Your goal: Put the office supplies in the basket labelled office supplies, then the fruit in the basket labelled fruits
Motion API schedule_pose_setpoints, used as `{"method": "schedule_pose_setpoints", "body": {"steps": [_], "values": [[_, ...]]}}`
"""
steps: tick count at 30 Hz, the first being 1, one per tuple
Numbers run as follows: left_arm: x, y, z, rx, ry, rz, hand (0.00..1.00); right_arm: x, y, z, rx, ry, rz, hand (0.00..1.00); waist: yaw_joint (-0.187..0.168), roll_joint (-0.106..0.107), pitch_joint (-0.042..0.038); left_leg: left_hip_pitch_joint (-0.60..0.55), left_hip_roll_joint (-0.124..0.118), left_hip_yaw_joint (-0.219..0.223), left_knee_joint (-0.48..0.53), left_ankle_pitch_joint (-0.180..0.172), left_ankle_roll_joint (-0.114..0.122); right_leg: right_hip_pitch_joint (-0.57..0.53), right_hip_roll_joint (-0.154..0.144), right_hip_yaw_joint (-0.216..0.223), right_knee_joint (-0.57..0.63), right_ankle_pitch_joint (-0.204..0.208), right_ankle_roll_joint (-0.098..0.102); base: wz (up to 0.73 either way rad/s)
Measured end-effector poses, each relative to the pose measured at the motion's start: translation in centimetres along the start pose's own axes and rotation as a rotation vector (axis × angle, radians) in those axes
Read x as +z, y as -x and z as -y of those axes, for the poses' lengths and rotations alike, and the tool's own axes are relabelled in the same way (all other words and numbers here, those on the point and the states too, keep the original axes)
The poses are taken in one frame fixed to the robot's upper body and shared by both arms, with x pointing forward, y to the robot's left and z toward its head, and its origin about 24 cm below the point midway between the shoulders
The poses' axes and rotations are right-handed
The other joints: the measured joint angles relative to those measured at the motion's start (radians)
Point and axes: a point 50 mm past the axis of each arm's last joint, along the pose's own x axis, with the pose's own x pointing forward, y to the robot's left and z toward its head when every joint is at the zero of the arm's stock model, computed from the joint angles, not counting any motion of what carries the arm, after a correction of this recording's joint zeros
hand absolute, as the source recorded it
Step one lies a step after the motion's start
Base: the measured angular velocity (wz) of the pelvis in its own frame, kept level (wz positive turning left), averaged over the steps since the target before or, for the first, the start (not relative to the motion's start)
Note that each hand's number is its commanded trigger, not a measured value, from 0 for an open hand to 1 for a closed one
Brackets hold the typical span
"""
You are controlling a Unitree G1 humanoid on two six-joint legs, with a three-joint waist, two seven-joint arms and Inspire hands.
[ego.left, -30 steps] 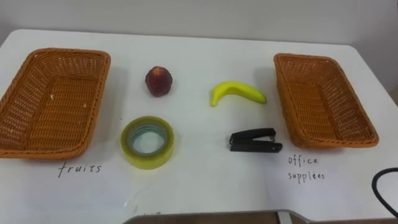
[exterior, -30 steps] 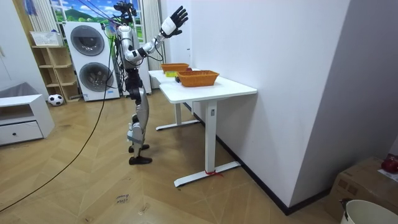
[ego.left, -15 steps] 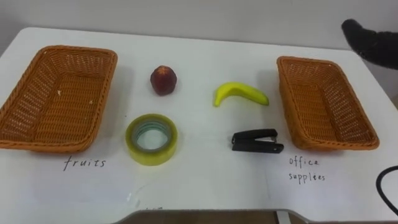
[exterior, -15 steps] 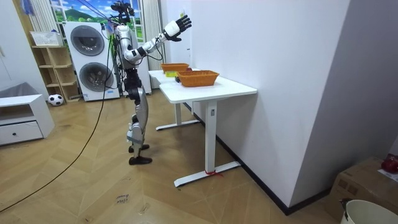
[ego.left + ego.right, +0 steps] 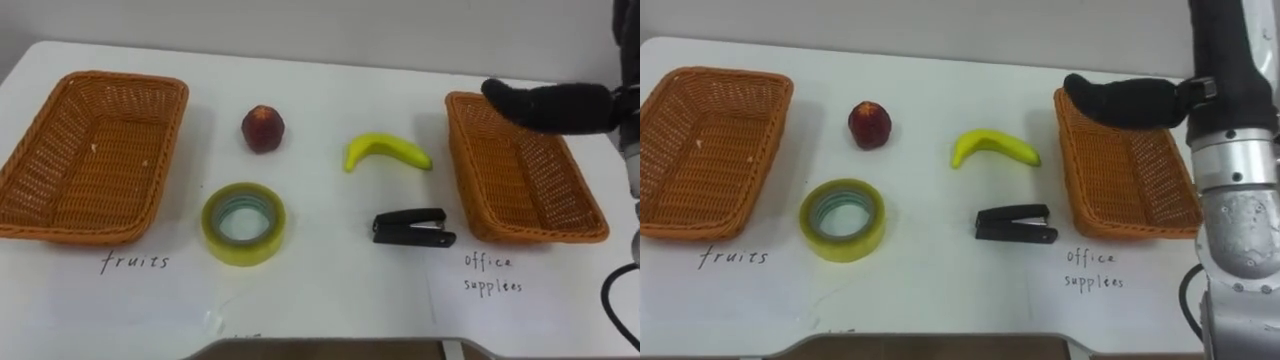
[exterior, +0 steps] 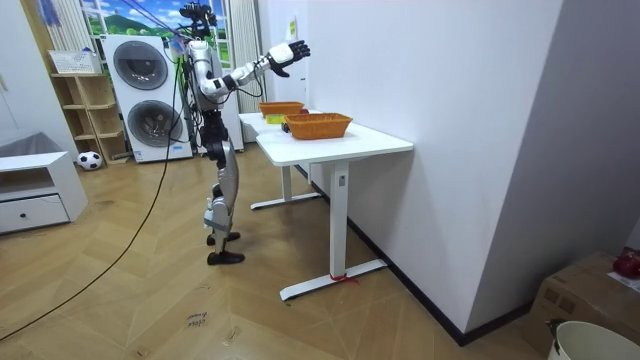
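Note:
On the white table lie a dark red apple (image 5: 263, 128), a yellow banana (image 5: 385, 151), a roll of yellowish tape (image 5: 244, 222) and a black stapler (image 5: 412, 227). An empty wicker basket (image 5: 30, 225) stands at the left above the handwritten word "fruits" (image 5: 135, 263). A second empty basket (image 5: 592, 230) stands at the right above "office supplies" (image 5: 490, 272). My right hand (image 5: 545, 105) reaches in from the right and hovers over the far end of the right basket, its thumb pointing left and its fingers up and away toward the wall, holding nothing. In the room view this hand (image 6: 288, 53) is stretched out above the table.
I stand at the table's (image 6: 340, 140) long side, with a wall right behind its far edge. The fruit and supplies lie in the middle strip between the baskets. Two washing machines (image 6: 140, 95) and a shelf stand behind me.
My right arm has come down from about head height and entered the eye view from the upper right. It now hangs over the right basket. The things on the table have not moved.

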Motion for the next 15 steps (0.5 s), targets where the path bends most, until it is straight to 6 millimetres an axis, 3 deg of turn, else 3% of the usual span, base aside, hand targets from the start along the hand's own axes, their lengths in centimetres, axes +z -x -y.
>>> {"method": "schedule_pose_setpoints", "body": {"steps": [15], "values": [[1.1, -0.2, 0.1, -0.021, -0.036, 0.021, 0.00, -0.4, 0.1, -2.4, 0.279, 0.036, -0.031, 0.00, 0.012, -0.006, -0.0029, -0.015, -0.003, -0.023, 0.005, 0.000, 0.000, -0.003, -0.002, -0.003, -0.002, 0.000, 0.000, 0.05]]}}
